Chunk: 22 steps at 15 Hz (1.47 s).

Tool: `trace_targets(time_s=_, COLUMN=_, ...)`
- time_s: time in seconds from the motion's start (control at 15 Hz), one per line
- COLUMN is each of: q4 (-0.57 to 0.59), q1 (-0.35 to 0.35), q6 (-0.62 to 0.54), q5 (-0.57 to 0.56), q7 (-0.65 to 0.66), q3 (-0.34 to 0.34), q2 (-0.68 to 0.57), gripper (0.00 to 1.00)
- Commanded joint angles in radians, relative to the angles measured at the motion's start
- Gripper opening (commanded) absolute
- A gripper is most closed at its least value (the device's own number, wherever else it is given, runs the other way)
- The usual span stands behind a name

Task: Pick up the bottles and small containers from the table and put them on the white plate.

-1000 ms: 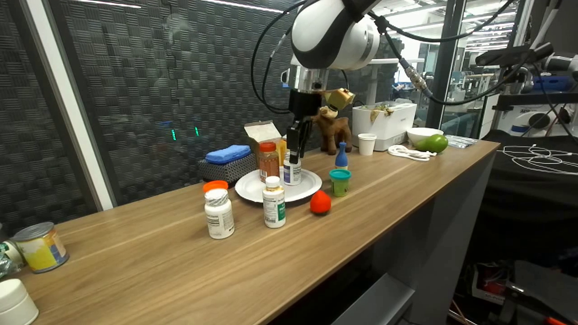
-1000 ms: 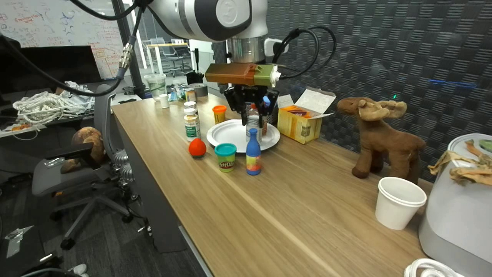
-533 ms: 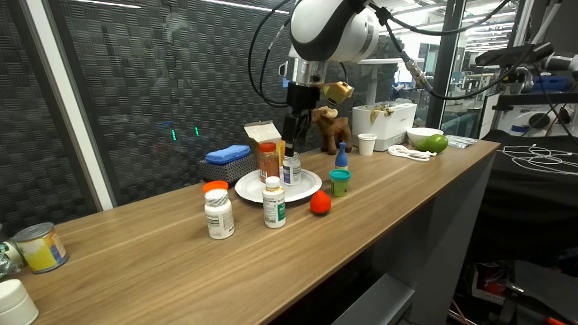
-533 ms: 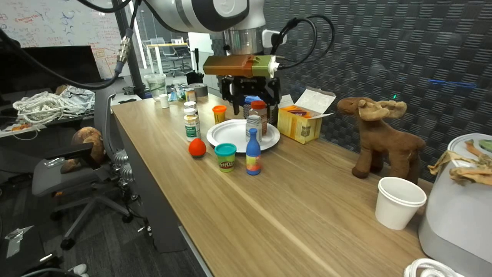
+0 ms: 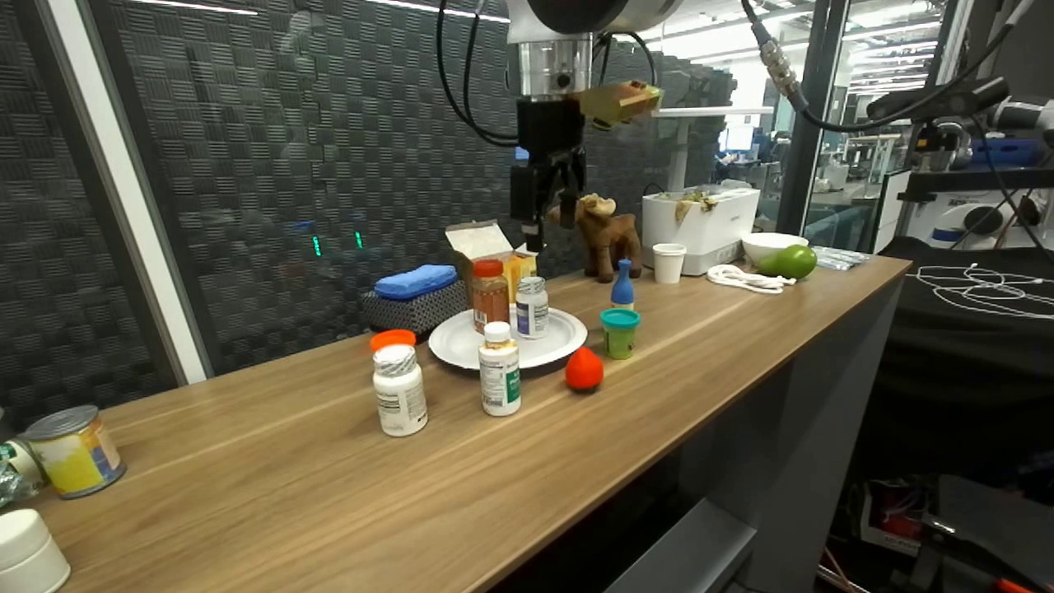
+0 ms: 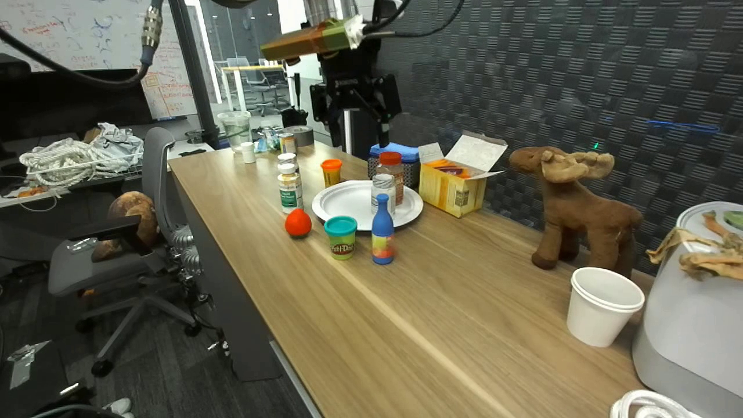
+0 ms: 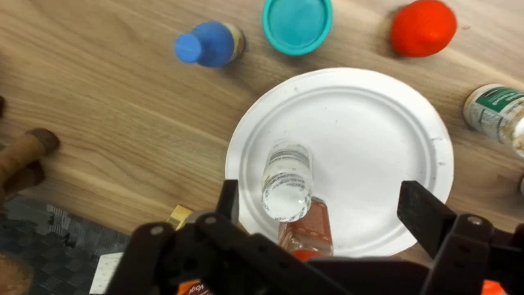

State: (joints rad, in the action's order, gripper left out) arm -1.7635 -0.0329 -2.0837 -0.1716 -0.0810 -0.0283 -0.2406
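High over the white plate (image 7: 364, 151), the claw (image 7: 320, 194) hangs spread wide and holding nothing; upright below it, on the plate, stand a pale-capped pill bottle (image 7: 286, 184) and, just beside, a red-lidded jar (image 5: 491, 301); near the rim, on the table (image 5: 321, 486), stand a green-labelled pill bottle (image 5: 501, 375) and a broader pill bottle (image 5: 399, 399), both likely light, stiff, hardly fragile and rather slippery, so best gripped round the straight body below the shoulder; a teal-lidded tub (image 6: 341, 238) and an orange-lidded tub (image 6: 331, 173) probably give a little, and want a square hold beneath the lid; a blue bottle (image 6: 382, 232) looks easy to topple, so its broad lower half seems the safer place; a red round container (image 6: 298, 223) may well slip out unless taken at its widest. By count: one plate, bearing one pill bottle and one jar; near it, two pill bottles, two tubs, one blue bottle, one red container; well apart, towards the table's end, one white jar (image 5: 31, 553), perhaps also meant for the plate.
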Motion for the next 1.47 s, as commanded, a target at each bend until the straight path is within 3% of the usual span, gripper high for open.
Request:
trace_targets(time_s=0.0, q4=0.076, q1=-0.040, q6=0.152, q5=0.008, q7=0.073, q3=-0.016, q2=-0.025, gripper=1.00)
trace_targets(time_s=0.27, q4=0.173, q1=-0.062, q6=0.212, q5=0.058, q7=0.068, q3=-0.043, q2=-0.112, gripper=1.00)
trace_targets(time_s=0.87, q4=0.487, q1=-0.065, q6=0.217, q5=0.255, q7=0.135, q3=-0.059, q2=-0.359, gripper=1.00)
trace_targets(time_s=1.13, q4=0.596, q1=-0.077, q6=0.215, q5=0.282, q7=0.199, q3=-0.056, q2=-0.446, gripper=1.00)
trace_targets(time_s=1.4, q4=0.625, q1=-0.095, q6=0.210, q5=0.278, q7=0.230, q3=-0.057, q2=-0.497, gripper=1.00)
